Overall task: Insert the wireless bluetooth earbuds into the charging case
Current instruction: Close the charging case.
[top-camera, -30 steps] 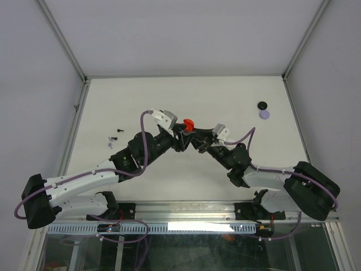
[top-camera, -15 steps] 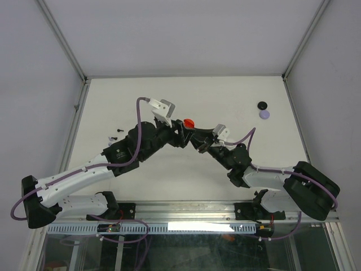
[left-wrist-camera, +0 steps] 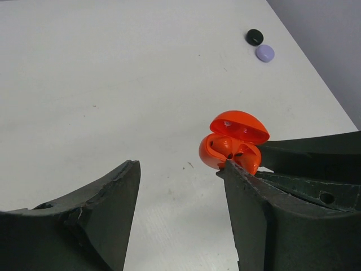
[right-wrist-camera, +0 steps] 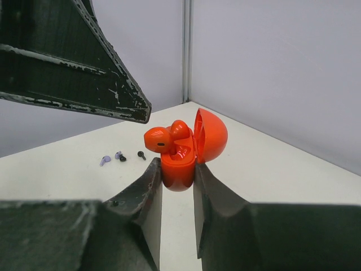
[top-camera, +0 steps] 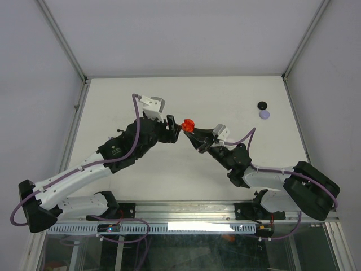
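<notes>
My right gripper (right-wrist-camera: 177,169) is shut on the orange-red charging case (right-wrist-camera: 179,169), held upright above the table with its lid (right-wrist-camera: 211,135) swung open. Two red earbuds sit in the case: one (right-wrist-camera: 159,139) sticks up out of its seat, the other (right-wrist-camera: 180,129) is behind it. In the left wrist view the case (left-wrist-camera: 231,148) is just past my right-hand fingertip. My left gripper (left-wrist-camera: 180,165) stands open with nothing between its fingers. From above, the left gripper (top-camera: 173,129) is beside the case (top-camera: 188,124), to its left, and the right gripper (top-camera: 192,134) holds it from below right.
Small loose earbuds, lavender (right-wrist-camera: 105,160) and black (right-wrist-camera: 141,154), lie on the white table (top-camera: 169,96) at the left. A round black piece (top-camera: 262,105) and a round lavender piece (top-camera: 264,114) lie at the far right. Walls enclose the table.
My left gripper has opened wider and drawn back to the left of the case, its wrist swinging up and left. The right gripper has stayed put with the case.
</notes>
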`<state>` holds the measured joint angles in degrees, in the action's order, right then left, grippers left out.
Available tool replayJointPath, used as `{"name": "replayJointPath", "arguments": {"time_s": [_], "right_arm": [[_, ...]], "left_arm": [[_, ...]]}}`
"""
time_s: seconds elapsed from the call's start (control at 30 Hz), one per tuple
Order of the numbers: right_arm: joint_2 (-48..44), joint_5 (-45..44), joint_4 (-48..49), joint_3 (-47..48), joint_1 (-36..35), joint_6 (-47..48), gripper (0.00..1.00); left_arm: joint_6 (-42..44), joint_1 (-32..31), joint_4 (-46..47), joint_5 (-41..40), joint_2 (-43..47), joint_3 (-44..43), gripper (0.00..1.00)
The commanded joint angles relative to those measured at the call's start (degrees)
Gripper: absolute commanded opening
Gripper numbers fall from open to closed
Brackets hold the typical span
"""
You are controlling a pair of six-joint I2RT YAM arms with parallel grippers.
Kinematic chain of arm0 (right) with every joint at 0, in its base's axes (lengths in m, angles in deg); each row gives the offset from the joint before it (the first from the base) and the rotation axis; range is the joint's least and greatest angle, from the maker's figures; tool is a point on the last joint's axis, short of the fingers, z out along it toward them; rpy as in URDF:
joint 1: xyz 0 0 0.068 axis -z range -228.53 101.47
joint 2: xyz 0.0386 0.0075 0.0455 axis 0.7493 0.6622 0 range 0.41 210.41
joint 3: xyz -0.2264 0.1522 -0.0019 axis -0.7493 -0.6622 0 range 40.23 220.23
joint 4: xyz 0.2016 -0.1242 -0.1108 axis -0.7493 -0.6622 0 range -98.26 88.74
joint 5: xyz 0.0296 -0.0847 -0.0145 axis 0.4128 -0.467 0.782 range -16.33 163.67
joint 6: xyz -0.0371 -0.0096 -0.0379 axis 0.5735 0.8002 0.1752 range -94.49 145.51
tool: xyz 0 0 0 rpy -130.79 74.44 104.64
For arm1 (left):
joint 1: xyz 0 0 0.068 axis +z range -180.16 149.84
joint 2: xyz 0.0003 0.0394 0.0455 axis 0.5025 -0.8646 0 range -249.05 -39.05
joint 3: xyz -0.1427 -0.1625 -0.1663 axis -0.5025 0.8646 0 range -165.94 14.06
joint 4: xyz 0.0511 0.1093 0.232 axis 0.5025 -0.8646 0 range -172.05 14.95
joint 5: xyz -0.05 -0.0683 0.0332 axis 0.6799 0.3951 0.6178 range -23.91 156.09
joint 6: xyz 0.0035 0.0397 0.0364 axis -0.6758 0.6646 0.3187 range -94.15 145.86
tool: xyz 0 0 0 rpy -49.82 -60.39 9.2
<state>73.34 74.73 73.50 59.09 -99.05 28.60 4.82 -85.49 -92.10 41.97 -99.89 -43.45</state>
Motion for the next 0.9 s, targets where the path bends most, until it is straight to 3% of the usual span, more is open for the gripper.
{"name": "replayJointPath", "arguments": {"time_s": [0.0,0.87], "right_arm": [[-0.8,-0.8,3.5,0.0,-0.2,0.6,0.0],[-0.9,-0.6,3.9,-0.1,-0.2,0.3,0.0]], "left_arm": [[-1.3,1.1,-0.1,0.3,0.4,-2.7,0.62],[-1.3,1.3,-0.1,9.0,-4.5,-6.0,0.66]]}}
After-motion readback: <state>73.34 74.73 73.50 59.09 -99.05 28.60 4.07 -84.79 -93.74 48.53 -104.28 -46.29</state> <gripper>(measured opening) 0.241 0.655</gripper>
